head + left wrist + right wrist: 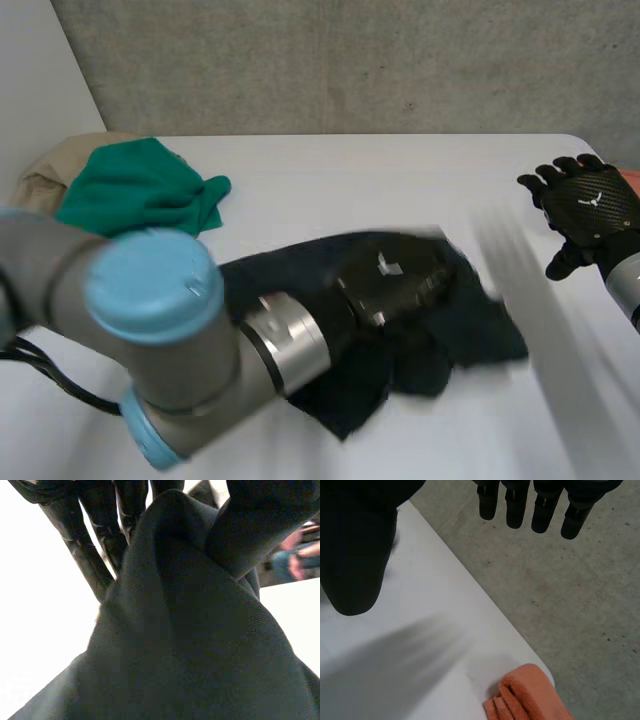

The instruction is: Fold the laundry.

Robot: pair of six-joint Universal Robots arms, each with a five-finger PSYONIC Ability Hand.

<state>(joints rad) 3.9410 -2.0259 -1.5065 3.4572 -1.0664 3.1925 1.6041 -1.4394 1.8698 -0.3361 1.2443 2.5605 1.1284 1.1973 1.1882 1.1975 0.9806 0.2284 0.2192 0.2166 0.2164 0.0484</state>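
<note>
Dark cloth [470, 320] is held up crumpled above mid-surface, nearer the near edge than the far one. Its long axis runs roughly left to right along that near edge. No fold made yet, by the look of it.

Left robot hand [390, 280] has hold of the cloth, about its middle, arm reaching in from the near-left corner. In the left wrist view a ridge of the fabric is pinched between the fingers [90, 555] and the thumb, so this robot hand has a grip on it.

Right robot hand [590, 205] hangs at the right edge of the surface [330, 180], well apart from the cloth. Its fingers [516, 505] are straight and spread, holding nothing.

Key relation: the cloth's right end points toward the free right robot hand, which would have to come in leftward and toward the near edge to reach it. Left robot hand is far the nearer.

Other laundry items: green cloth [140, 190] on a beige cloth [45, 175] at the far-left corner; orange towel [525, 695] at a right-hand corner.
</note>
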